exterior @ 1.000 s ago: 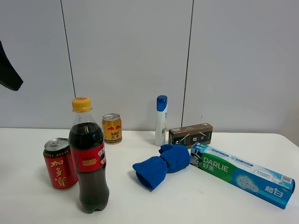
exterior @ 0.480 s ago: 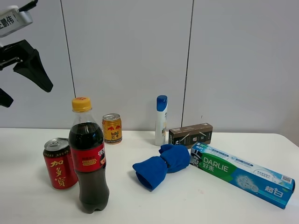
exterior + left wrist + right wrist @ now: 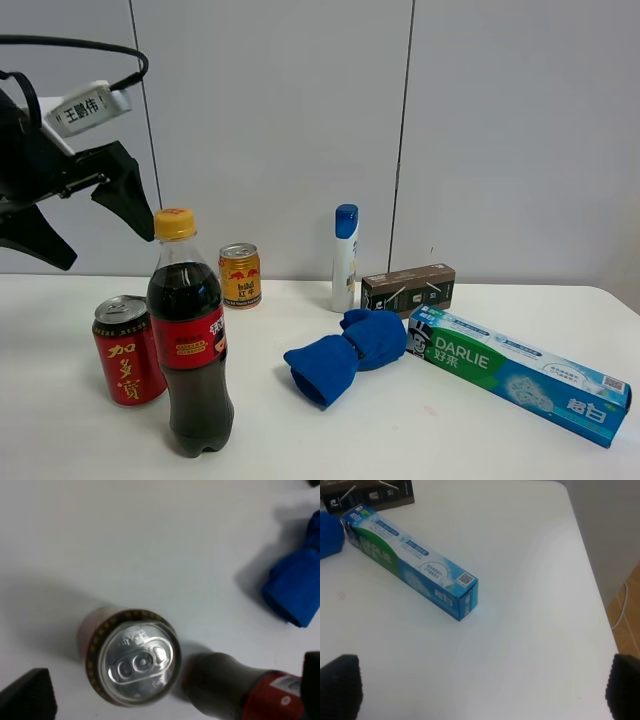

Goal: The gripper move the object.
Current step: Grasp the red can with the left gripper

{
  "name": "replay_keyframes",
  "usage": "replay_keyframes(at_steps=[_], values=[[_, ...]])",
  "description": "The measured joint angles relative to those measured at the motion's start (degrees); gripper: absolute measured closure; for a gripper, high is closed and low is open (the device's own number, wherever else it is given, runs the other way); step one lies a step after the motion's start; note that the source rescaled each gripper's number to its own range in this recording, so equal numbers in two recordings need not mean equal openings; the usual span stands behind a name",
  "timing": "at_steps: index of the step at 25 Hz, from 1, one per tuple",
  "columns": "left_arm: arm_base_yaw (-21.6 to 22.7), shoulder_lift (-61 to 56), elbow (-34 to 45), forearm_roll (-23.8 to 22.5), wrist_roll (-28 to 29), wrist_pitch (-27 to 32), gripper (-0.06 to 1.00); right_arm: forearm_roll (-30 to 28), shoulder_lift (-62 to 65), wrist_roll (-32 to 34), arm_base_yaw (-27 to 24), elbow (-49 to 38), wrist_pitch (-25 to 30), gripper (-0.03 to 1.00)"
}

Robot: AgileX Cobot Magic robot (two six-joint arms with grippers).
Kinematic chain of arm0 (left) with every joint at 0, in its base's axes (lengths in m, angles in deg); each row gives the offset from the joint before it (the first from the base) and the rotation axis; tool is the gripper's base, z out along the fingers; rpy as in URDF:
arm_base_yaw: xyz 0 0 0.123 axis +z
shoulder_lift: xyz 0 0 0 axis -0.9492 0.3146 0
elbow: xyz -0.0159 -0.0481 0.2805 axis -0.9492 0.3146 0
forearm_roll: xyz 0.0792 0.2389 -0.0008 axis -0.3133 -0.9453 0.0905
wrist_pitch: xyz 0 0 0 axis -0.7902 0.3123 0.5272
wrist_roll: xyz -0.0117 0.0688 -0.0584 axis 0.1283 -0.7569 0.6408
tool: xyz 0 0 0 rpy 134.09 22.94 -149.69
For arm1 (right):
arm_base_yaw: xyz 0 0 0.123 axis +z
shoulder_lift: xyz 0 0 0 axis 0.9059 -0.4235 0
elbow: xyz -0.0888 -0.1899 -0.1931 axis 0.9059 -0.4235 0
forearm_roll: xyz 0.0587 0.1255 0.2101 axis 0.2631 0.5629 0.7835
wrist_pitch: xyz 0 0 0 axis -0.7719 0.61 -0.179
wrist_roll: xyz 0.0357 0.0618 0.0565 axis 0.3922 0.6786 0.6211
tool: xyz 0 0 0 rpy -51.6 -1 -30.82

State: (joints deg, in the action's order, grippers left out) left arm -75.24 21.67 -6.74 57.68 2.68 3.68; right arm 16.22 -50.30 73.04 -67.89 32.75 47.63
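Surface [image 3: 420, 430]: white, wall panels behind, goods spread along its width.

Toothpaste box [image 3: 520, 375]: longest item, lying flat at the right end, well apart from the task's thing.

Cola bottle [image 3: 188, 340]: tallest item, upright, yellow cap, front left. It stands just beside the red can, on the can's right and slightly forward. Touching or a hair apart: cannot tell.

Left tool [image 3: 106, 250]: black, white name tag, cables looping off the top. It hangs in the air at upper left with its two wedge fingers spread wide and nothing between them.

Right tool [image 3: 482, 690]: seen only in its own wrist view. Fingertips sit at opposite edges of that frame, so it is spread apart and empty, over the surface's right end near the toothpaste box.

Blue cloth [image 3: 345, 355]: bunched, mid-surface.

Red can [image 3: 127, 350]: the thing to move. It stands upright near the left edge, long axis vertical, silver top up. It lies almost straight below the left tool; the left wrist view looks down on its lid with a finger tip at either side of the frame. Left arm is plainly nearer. Judgement: the coming move is a descent, with the bottle-side finger needing the narrow gap.

Brown box [image 3: 408, 288], white spray bottle [image 3: 344, 258], gold can [image 3: 240, 275]: back row, clear of the approach.
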Motion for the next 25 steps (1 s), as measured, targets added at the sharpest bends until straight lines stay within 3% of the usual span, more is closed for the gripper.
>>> replay_keyframes(at_steps=[13, 25], values=[[-0.54, 3.58, 0.0, -3.12, 3.33, -0.47, -0.05, 0.0, 0.0, 0.0, 0.0, 0.0, 0.0, -0.03], [-4.47, 6.06, -0.01, -5.72, 4.18, -2.84, -0.05, 0.0, 0.0, 0.0, 0.0, 0.0, 0.0, -0.03]])
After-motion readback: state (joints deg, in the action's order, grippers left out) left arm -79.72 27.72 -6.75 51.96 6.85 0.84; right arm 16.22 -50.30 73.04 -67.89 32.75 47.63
